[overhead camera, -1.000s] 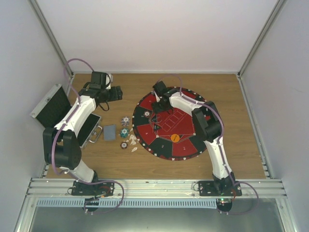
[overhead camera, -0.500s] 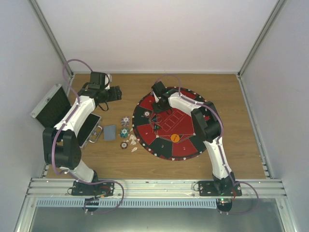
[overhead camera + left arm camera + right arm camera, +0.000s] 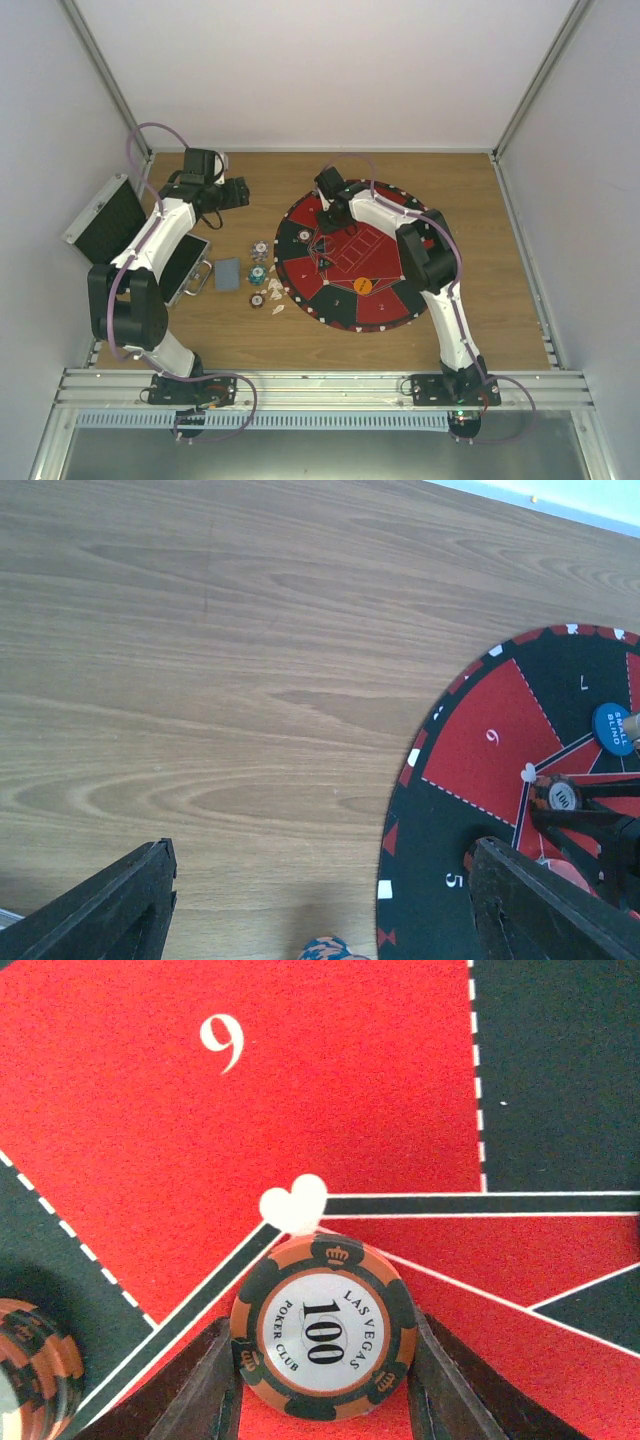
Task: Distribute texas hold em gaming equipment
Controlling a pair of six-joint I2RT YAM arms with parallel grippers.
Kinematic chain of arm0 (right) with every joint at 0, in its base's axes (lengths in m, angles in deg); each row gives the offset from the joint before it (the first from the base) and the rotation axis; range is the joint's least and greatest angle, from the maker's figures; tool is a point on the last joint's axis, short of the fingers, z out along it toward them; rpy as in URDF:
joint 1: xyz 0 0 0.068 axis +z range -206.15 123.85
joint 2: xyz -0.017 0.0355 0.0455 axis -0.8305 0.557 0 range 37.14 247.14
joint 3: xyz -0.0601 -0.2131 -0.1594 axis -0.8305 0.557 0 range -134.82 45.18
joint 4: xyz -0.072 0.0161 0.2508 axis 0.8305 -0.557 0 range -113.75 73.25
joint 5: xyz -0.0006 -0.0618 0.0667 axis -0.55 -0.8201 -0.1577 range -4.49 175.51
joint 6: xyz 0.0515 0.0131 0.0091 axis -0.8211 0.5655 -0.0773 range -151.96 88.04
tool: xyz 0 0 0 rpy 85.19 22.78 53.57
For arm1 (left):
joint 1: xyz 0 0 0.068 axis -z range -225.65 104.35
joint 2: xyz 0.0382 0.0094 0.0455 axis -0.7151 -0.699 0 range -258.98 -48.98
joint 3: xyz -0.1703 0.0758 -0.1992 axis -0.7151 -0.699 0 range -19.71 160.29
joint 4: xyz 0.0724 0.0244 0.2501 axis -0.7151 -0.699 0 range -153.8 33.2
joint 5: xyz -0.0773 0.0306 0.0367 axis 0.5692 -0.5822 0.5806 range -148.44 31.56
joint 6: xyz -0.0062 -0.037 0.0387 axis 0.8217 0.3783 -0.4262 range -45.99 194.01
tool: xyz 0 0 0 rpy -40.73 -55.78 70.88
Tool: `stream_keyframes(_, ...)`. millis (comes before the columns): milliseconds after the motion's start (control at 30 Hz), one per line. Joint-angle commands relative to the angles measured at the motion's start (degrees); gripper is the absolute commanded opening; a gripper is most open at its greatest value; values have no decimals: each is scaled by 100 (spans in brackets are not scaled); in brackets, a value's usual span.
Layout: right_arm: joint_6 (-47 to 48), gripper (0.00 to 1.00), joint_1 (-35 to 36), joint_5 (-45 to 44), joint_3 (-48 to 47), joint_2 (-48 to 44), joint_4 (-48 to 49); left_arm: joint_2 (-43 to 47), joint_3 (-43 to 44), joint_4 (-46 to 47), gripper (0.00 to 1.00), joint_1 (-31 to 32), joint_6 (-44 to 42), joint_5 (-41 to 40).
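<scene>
My right gripper [image 3: 322, 1355] is shut on a brown and dark green striped poker chip [image 3: 322, 1325] marked 100, low over the round red-and-black mat [image 3: 150, 1110], just below a white heart mark. Another striped chip stack [image 3: 30, 1360] lies to its left. In the top view the right gripper [image 3: 325, 225] is over the mat's left part [image 3: 385, 300]. My left gripper [image 3: 238, 192] is open and empty over bare wood [image 3: 320, 880]. Loose chips [image 3: 258, 273] and grey-blue cards [image 3: 228, 273] lie left of the mat. An orange disc [image 3: 363, 285] and a blue disc [image 3: 614, 728] lie on the mat.
An open black aluminium-edged case [image 3: 110, 215] stands at the left edge of the wooden table. A teal and orange chip [image 3: 330, 950] shows at the bottom of the left wrist view, beside the mat's edge [image 3: 400, 780]. White walls close the back and sides.
My left gripper has drifted slightly left and back. My right gripper has stayed over the mat's left part, and has closed on the chip.
</scene>
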Motion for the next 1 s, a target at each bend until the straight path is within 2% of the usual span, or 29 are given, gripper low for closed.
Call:
stream_keyframes(0, -46, 40, -223, -285, -55, 328, -293, 116, 72, 265, 81, -70, 76, 52)
stream_keyframes(300, 97, 39, -448, -316, -305, 477, -209, -50, 290, 271, 81, -102, 115, 77)
stream_keyframes(667, 350, 39, -493, -350, -1212, 1084, -377, -178, 450, 242, 81, -126, 69, 71)
stream_keyframes(967, 401, 40, -659, -498, -1545, 1326, -427, -221, 440, 252, 81, -178, 100, 128)
